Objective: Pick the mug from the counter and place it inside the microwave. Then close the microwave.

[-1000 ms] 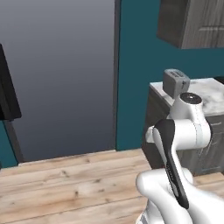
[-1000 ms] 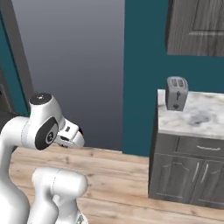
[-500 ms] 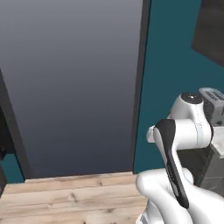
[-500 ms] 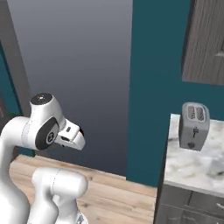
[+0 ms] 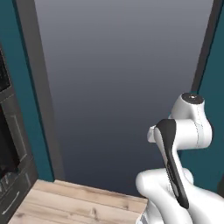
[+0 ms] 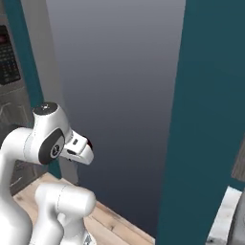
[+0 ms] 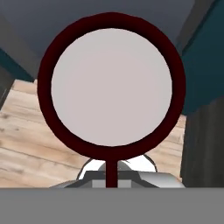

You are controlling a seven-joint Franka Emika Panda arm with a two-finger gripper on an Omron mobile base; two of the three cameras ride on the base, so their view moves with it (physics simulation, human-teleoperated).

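Maroon mug [image 7: 111,30], pale interior

The mug [image 7: 111,85] sits at the tool's end, its mouth facing the hand camera, with the plank floor [image 7: 39,131] beyond it. In the base views a tall panel [image 5: 118,87] stands ahead of the arm, the floor before it. The microwave [image 6: 9,55] is at far left, a counter [image 6: 221,221] corner at lower right.

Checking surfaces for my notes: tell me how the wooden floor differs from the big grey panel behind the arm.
The wooden floor is pale, grained planks lying flat, with visible seams; the grey panel stands upright, smooth and plain, shading from lighter at the top to darker below. The floor is warm beige, the panel cool grey. They meet along the panel's bottom edge.
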